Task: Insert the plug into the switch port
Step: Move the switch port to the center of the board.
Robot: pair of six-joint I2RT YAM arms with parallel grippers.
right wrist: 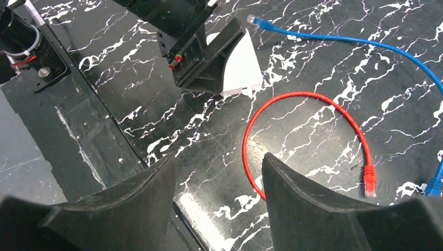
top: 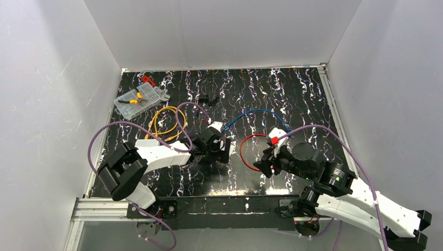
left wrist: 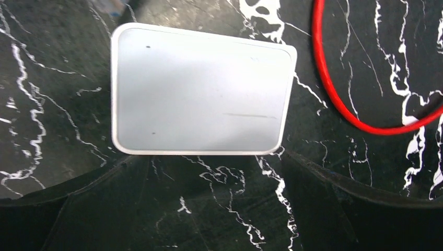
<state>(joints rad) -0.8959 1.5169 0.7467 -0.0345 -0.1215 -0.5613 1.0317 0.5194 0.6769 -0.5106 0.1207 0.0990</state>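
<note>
Right wrist: red cable [right wrist: 308, 94] beside switch [right wrist: 241, 68]

A pale grey-white box [left wrist: 201, 91], a red cable [right wrist: 303, 94] and a blue cable [right wrist: 324, 36] against the black, white-veined desk [right wrist: 313, 157].

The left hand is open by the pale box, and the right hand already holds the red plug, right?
Not quite: the right hand is open and empty, and the red plug lies on the table, as the right wrist view shows. The left hand is open by the pale box.
</note>
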